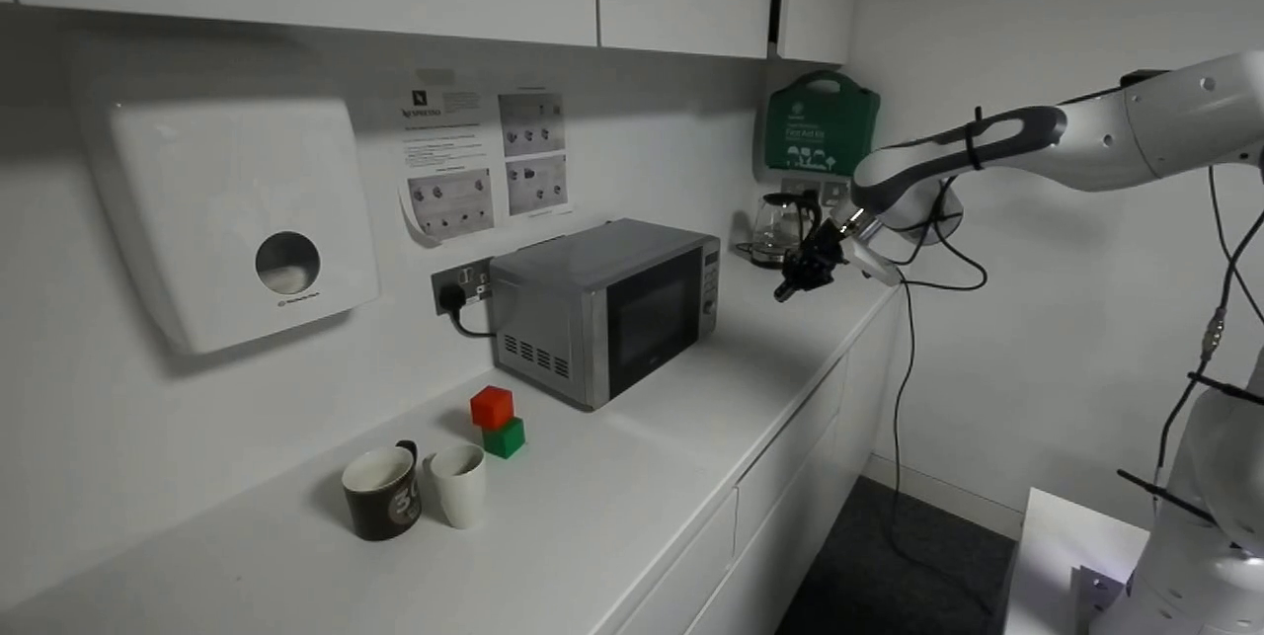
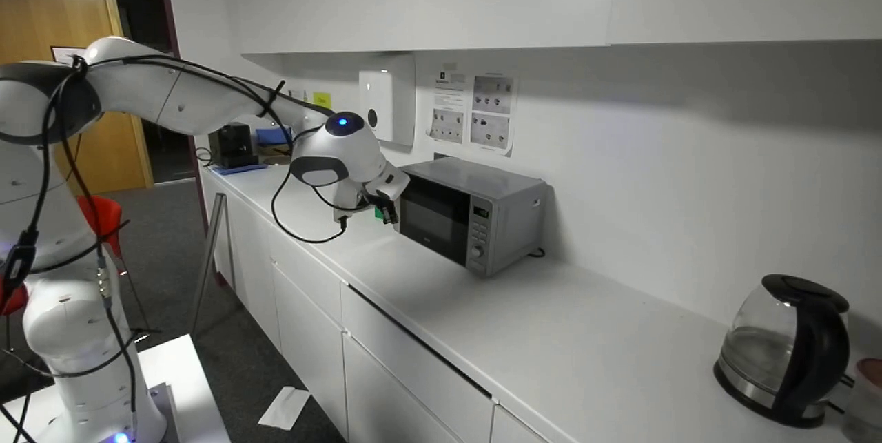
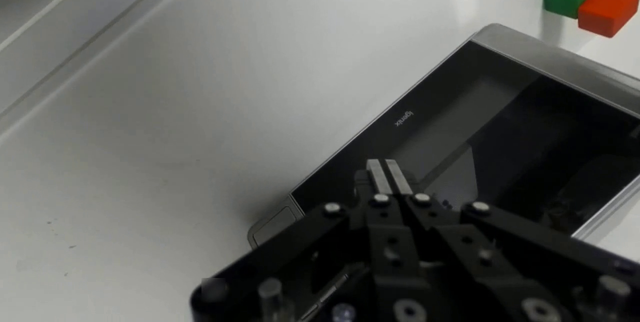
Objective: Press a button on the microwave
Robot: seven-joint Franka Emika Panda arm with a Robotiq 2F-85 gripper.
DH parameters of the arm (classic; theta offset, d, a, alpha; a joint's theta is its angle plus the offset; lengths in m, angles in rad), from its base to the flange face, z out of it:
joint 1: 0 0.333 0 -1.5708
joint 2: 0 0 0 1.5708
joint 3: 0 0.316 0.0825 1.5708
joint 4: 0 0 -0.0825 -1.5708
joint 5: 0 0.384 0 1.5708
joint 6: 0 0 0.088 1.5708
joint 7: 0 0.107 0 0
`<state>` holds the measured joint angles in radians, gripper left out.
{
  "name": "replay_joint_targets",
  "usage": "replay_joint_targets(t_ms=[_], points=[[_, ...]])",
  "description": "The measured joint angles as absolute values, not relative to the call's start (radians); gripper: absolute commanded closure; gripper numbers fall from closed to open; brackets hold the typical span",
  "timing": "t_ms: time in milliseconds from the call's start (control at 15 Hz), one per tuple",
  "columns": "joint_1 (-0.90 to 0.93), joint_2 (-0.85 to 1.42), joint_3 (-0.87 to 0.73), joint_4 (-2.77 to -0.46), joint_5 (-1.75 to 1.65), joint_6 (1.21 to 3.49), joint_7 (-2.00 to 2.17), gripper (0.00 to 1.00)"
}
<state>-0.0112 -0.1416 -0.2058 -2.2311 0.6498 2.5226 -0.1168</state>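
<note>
My black gripper (image 3: 383,161) is closed, pale bar-shaped fingertips (image 3: 378,176) together, apart from the boxy grey microwave (image 1: 607,309); only my wrist view makes "igenix" lettering (image 3: 404,118) legible on its glossy door (image 3: 450,111).

One microwave (image 1: 604,314), two mugs (image 1: 383,507), two blocks (image 1: 492,408)

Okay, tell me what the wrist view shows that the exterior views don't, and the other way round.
Only the wrist view: readable lettering, igenix, on the microwave; elsewhere it is too small to read.
Only the exterior views, both of them: the white wall dispenser, the kettle and the printed sheets.
Shared by all: the microwave, the gripper and the green block, only a sliver in an exterior view.
</note>
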Motion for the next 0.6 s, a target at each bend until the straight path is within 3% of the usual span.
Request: replay_joint_targets(t_ms=[600], points=[[-0.039,0.066,-0.183,-2.020,0.649,2.532,-0.097,1.00]])
